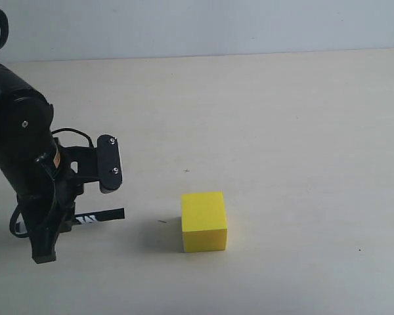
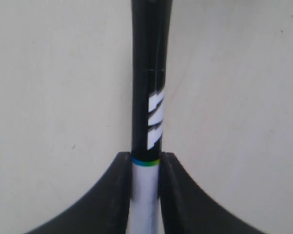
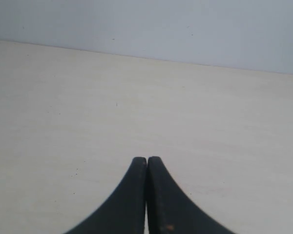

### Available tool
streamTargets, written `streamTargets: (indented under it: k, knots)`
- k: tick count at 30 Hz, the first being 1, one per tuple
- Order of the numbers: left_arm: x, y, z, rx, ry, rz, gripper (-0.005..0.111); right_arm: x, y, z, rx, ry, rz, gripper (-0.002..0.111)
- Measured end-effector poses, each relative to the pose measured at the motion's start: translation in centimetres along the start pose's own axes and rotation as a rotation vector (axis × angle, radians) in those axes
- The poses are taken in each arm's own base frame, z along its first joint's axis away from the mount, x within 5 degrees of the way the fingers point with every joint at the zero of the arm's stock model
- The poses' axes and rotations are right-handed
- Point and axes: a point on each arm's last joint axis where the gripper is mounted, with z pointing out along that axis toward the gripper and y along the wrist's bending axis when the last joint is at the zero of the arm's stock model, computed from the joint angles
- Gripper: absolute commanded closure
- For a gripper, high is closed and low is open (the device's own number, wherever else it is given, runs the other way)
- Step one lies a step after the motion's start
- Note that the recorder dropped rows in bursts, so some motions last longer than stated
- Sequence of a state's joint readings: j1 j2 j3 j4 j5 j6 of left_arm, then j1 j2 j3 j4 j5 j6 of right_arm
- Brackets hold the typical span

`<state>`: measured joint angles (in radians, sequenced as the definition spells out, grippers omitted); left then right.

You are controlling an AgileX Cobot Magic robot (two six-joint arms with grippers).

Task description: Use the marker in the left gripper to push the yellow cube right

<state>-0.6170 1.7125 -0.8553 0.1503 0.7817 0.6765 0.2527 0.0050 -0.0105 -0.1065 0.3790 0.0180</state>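
Note:
The yellow cube (image 1: 204, 221) rests on the pale table, right of centre-bottom in the exterior view. My left gripper (image 1: 52, 226) is shut on the marker (image 1: 98, 216), which lies almost level just above the table, its black end pointing right at the cube with a gap between them. In the left wrist view the marker (image 2: 149, 92) runs straight out from between the jaws, which clamp its white barrel; my left gripper (image 2: 146, 161) shows no cube ahead. My right gripper (image 3: 147, 161) is shut with nothing in it, over bare table. It does not show in the exterior view.
The pale table (image 1: 282, 131) stretches to a grey wall (image 1: 217, 26) at the back. The left arm's black wrist and camera bracket (image 1: 108, 164) rise above the marker. A few small dark specks dot the surface near the cube.

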Motion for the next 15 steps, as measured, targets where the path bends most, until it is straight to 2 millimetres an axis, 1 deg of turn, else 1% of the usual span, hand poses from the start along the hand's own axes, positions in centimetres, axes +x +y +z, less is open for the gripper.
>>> streamTargets:
  k: [15]
  knots:
    - [-0.81, 0.52, -0.05, -0.057, -0.089, -0.013, 0.107, 0.00, 0.00, 0.00, 0.000, 0.000, 0.000, 0.108]
